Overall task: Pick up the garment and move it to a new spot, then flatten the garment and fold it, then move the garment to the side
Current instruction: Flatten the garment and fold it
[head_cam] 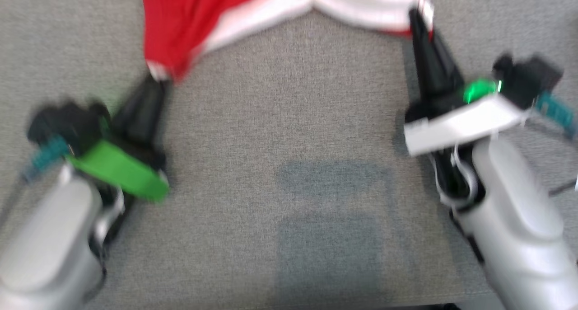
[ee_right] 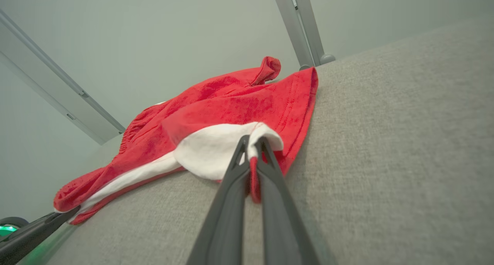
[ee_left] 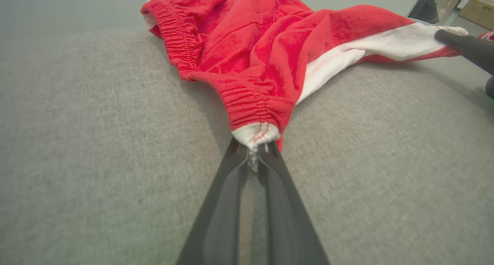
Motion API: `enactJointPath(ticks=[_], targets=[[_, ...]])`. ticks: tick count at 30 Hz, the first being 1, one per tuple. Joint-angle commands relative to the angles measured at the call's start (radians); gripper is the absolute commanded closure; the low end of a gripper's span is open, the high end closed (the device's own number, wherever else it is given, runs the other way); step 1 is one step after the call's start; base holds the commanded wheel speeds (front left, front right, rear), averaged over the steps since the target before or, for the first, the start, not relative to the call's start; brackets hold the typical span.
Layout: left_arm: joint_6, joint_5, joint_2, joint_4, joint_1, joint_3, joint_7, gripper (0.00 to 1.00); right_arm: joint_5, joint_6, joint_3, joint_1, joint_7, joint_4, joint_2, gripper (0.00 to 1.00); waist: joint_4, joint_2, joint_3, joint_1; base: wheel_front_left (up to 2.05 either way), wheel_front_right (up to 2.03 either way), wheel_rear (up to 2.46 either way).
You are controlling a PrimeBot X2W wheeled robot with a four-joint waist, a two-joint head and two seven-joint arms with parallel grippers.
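Observation:
The garment (head_cam: 216,16) is red cloth with a white band and an elastic waist, lying across the far part of the grey surface. My left gripper (head_cam: 159,78) is shut on its near left corner, and the left wrist view shows that white-tipped corner (ee_left: 255,135) pinched between the fingertips. My right gripper (head_cam: 416,17) is shut on the right corner, where white and red cloth (ee_right: 252,141) is caught between the fingers. The garment (ee_left: 262,52) stretches between both grippers, bunched and creased. The right gripper's fingers (ee_left: 465,48) also reach into the left wrist view.
A grey fabric surface (head_cam: 289,165) spreads under everything, with open room in front of the garment. A pale wall and a metal post (ee_right: 299,25) stand behind the far edge. The head view is blurred.

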Motion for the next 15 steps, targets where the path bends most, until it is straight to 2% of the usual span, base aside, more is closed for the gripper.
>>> enactJointPath(ticks=[1, 6, 9, 13, 15], targets=[[0.011, 0.005, 0.003, -0.013, 0.080, -0.002, -0.002, 1.00, 0.016, 0.000, 0.009, 0.094, 0.002, 0.002, -0.006, 1.00, -0.008, 0.0000, -0.158, 0.0000, 0.00, 0.00, 0.00], [0.061, 0.011, -0.044, -0.043, 0.397, 0.009, 0.000, 1.00, 0.032, 0.000, 0.021, 0.338, 0.002, -0.015, -0.055, 1.00, -0.009, 0.0000, -0.252, 0.0000, 0.00, 0.00, 0.00], [0.079, 0.002, -0.083, -0.058, 0.525, 0.041, 0.000, 1.00, 0.026, -0.001, 0.021, 0.444, 0.002, -0.016, -0.088, 1.00, 0.006, 0.0000, -0.297, 0.0000, 0.00, 0.00, 0.00], [0.080, -0.002, -0.126, -0.075, 0.661, 0.068, 0.000, 1.00, 0.064, -0.001, 0.020, 0.582, 0.003, -0.042, -0.125, 1.00, 0.029, 0.0000, -0.349, 0.0000, 0.00, 0.00, 0.00], [0.096, 0.009, -0.141, -0.084, 0.716, 0.084, -0.001, 1.00, 0.088, -0.001, 0.008, 0.641, 0.005, -0.064, -0.149, 1.00, 0.036, 0.0000, -0.372, 0.0000, 0.00, 0.00, 0.00]])
